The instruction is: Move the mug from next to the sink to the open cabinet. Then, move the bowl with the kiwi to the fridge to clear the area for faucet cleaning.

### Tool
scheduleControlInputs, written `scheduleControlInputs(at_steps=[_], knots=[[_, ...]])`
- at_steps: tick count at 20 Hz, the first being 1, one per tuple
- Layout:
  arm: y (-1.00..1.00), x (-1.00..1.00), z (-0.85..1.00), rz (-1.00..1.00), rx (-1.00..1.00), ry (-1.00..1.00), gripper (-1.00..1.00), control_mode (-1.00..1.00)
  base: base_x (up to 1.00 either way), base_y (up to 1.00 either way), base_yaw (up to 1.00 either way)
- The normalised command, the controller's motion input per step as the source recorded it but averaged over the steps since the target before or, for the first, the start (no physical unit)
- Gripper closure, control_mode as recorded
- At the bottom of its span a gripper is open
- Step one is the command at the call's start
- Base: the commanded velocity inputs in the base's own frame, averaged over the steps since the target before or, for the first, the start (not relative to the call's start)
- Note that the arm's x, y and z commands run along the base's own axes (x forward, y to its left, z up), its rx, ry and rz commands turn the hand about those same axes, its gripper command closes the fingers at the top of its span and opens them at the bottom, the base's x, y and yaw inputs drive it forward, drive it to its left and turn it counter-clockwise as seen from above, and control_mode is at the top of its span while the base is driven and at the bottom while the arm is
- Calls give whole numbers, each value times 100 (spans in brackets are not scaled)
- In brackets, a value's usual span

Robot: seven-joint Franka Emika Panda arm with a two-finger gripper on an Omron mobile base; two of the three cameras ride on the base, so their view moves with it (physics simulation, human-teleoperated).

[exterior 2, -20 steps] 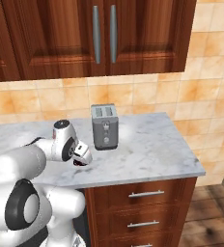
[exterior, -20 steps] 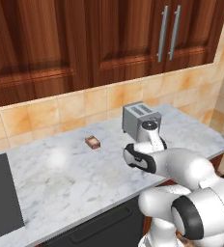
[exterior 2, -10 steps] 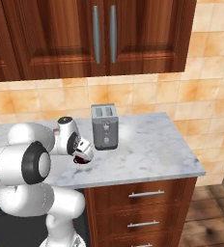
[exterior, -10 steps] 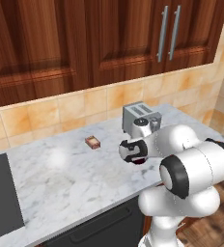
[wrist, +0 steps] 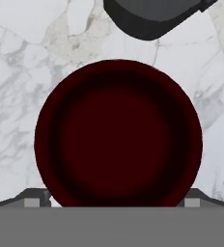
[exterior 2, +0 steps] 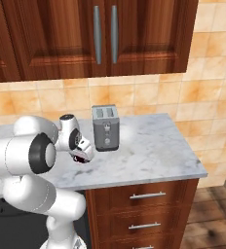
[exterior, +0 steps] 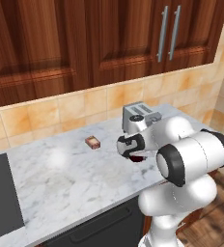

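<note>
The hand view looks straight down into the mug (wrist: 118, 132), which occupies the centre of the frame: a round, dark maroon rim with an almost black-red interior, upright on the white marble tabletop (wrist: 17, 72). The two fingers (wrist: 34, 198) appear at the lower left and lower right corners of that frame, spread wide, one on either side of the mug and not closed on it; whether they touch its wall cannot be told. A dark grey curved edge cut off at the top of that frame is probably the toaster base. The left base view gives the wider setting: the mug (exterior: 137, 157) shows as a small dark sliver just right of centre, largely hidden under the gripper (exterior: 131, 150), with the toaster (exterior: 139, 116) close behind it and a small tan-brown block (exterior: 92, 142) left of centre on the tabletop (exterior: 61, 178). In the right base view the mug (exterior 2: 81, 158) is barely visible at centre left below the gripper (exterior 2: 82, 154), just left of the toaster (exterior 2: 106, 127). The wall cabinets (exterior 2: 103, 36) across the top of that frame have their doors closed.
</note>
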Motion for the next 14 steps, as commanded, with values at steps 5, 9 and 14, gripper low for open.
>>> scheduleControlInputs(at_steps=[5,9,14], knots=[[0,3,0,0,0,0,-100,-100,0,0,0],[-10,-36,0,-12,0,0,-100,-100,0,0,0],[32,3,0,-21,-1,0,-100,-100,0,0,0]])
